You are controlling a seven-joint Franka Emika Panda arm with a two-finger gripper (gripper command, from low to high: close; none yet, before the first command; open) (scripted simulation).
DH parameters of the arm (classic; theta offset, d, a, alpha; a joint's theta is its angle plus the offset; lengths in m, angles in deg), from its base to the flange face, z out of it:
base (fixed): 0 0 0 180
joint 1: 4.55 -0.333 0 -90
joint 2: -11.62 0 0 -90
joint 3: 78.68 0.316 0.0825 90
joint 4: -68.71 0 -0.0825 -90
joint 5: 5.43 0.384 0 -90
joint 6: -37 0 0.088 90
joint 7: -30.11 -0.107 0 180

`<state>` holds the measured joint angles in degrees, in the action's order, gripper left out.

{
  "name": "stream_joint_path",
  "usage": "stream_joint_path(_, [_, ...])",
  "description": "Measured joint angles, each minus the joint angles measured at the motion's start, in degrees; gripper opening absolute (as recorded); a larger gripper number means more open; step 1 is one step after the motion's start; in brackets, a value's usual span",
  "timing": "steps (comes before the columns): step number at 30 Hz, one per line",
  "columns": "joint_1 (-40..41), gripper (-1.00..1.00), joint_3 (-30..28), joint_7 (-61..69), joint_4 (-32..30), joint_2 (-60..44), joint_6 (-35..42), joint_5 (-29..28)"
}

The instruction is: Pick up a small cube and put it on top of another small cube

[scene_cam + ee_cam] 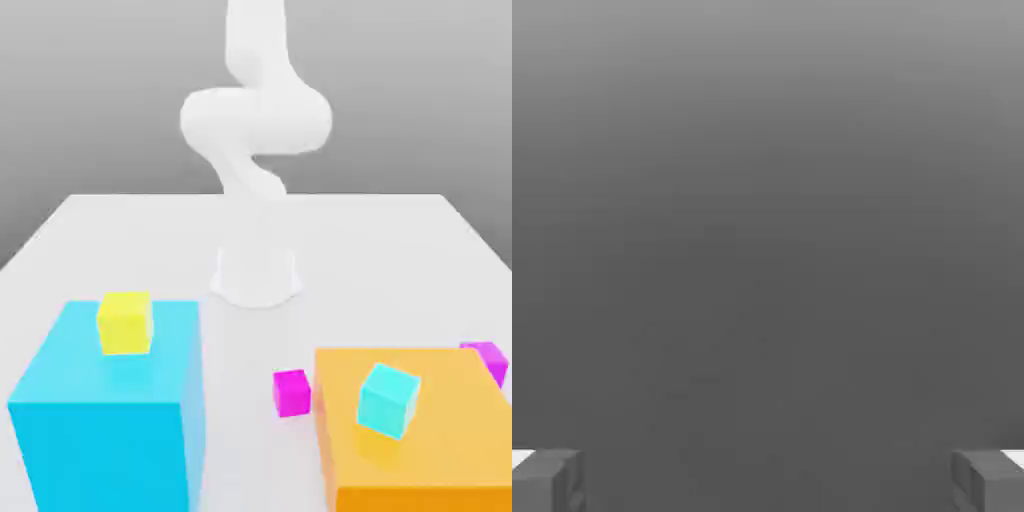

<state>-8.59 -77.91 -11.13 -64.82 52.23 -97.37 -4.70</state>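
One small magenta cube [292, 392] rests on the white table between the two big blocks. A second small magenta cube [487, 361] peeks out behind the orange block's far corner on the exterior view's right, partly hidden by it. My gripper [768, 480] is open in the hand view: its two grey fingertips [547, 478] stand far apart with nothing between them, against a plain grey background. The white arm [255, 130] rises from its base at the middle of the table and runs up out of the frame.
A big cyan block [110, 420] at the exterior view's left carries a small yellow cube [125, 322]. A big orange block [420, 440] at the right carries a small light-cyan cube [388, 399]. The arm's base [257, 272] stands behind them on the table [380, 250].
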Motion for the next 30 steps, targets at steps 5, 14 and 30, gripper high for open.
stream_joint_path(5, [-8.0, 0.0, 2.2, 9.4, -3.6, -10.7, -5.3, 1.4])
stream_joint_path(14, [-19.9, 0.0, 8.7, 24.4, -9.8, -29.3, -14.6, 2.0])
stream_joint_path(30, [-37.1, -1.0, 7.9, 27.9, -14.2, -60.8, -33.0, -14.4])
